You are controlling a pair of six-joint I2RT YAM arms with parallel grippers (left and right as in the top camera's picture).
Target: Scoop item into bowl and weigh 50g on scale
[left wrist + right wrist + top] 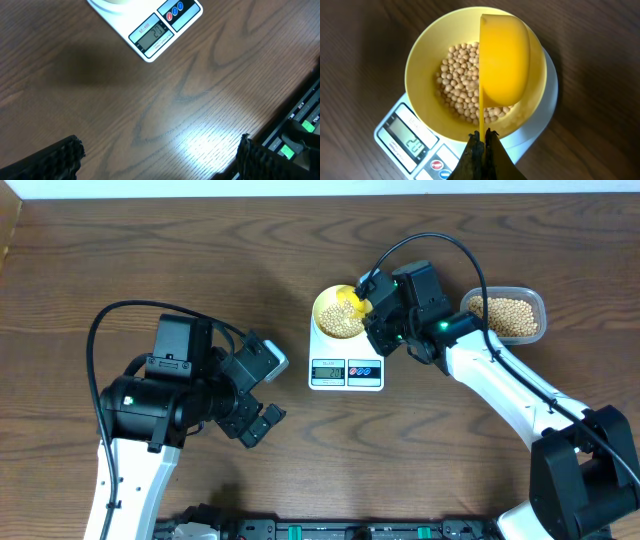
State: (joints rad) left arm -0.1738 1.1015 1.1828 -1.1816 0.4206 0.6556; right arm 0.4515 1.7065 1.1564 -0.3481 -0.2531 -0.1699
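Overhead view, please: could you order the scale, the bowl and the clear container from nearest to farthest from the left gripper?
1. scale: nearest, mid-scene, just across from the open left gripper.
2. bowl: next, sitting on the scale's far end.
3. clear container: farthest, off at the far right side.

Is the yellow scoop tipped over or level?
Tipped. The scoop hangs sideways over the bowl, its rounded back showing; beans lie in the bowl.
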